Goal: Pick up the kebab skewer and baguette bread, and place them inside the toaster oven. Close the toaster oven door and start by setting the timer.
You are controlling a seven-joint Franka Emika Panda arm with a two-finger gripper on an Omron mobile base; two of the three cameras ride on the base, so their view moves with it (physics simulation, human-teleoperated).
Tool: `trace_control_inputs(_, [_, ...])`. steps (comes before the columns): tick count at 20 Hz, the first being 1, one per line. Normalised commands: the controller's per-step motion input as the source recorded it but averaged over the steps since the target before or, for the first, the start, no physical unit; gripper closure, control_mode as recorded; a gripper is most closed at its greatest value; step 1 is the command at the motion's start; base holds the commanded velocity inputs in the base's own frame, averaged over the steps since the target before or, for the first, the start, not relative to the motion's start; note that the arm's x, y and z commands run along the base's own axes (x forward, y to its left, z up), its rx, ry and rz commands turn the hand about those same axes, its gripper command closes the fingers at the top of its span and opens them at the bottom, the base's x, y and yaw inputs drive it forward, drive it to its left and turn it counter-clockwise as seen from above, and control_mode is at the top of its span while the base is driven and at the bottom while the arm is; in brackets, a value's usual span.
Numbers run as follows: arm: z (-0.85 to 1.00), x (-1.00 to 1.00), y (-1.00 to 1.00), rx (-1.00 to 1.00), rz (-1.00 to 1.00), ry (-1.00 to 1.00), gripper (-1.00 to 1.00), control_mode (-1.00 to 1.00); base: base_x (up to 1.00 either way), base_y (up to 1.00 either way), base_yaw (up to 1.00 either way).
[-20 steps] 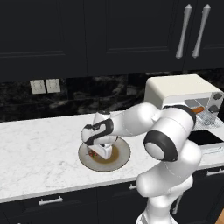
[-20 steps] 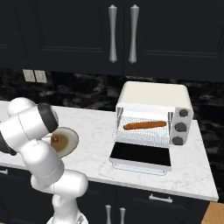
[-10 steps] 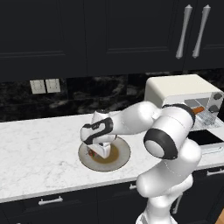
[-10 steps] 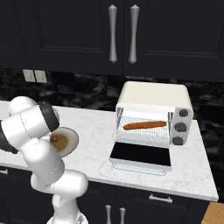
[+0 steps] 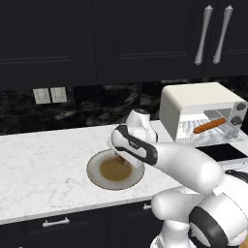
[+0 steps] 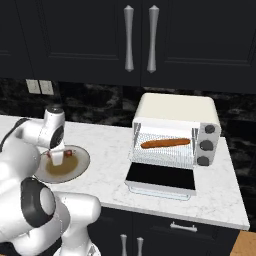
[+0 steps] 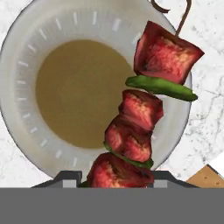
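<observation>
Step in hand: I am gripping the kebab skewer (image 7: 142,118) over the plate (image 5: 97,174); by my reading the pick is made and the carry to the oven is next.
End effector: the end effector (image 6: 57,155) is hanging over the plate, its jaws drawn in close on the bottom chunk of the skewer, as the hand view is showing me.
Kebab skewer: red meat chunks and green pepper slices on a thin stick, running up and away from the fingertips; it is looking clear of the plate's brown centre, though I cannot tell for sure that it is off the dish.
Baguette bread: the baguette bread (image 6: 165,143) is lying lengthwise on the wire rack inside the toaster oven (image 6: 175,111), so that half is looking done.
Toaster oven door: the toaster oven door (image 6: 160,176) is hanging open, flat toward me over the worktop (image 5: 38,164).
Next move: I am planning to lift straight up, swing right across the worktop, and slide the skewer in onto the rack beside the loaf without knocking it.
Afterwards: shutting the door and turning the timer knob (image 6: 205,145).
Risk: I am holding the skewer by one end chunk, so it may swing or slip.
</observation>
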Motion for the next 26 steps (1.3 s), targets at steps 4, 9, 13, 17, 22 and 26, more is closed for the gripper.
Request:
trace_control_inputs(4, [0.77,-0.47,-1.0,0.01,-0.01,-0.12,1.0,-1.0,0.0,0.0,0.0])
trace_control_inputs(9, [0.64,-0.01,-1.0,0.0,-0.04,-0.06,1.0,-1.0,0.0,0.0,0.0])
trace_control_inputs(13, [0.43,0.0,-1.0,-0.01,-0.07,-0.01,1.0,-1.0,0.0,0.0,0.0])
trace_control_inputs(17, [0.26,0.1,-1.0,-0.05,-0.09,0.0,1.0,-1.0,0.0,0.0,0.0])
trace_control_inputs(22, [0.23,0.31,-1.0,-0.07,-0.11,0.04,1.0,-1.0,0.0,0.0,0.0])
trace_control_inputs(26, [0.19,0.43,-1.0,-0.03,-0.11,0.15,1.0,-1.0,0.0,0.0,0.0])
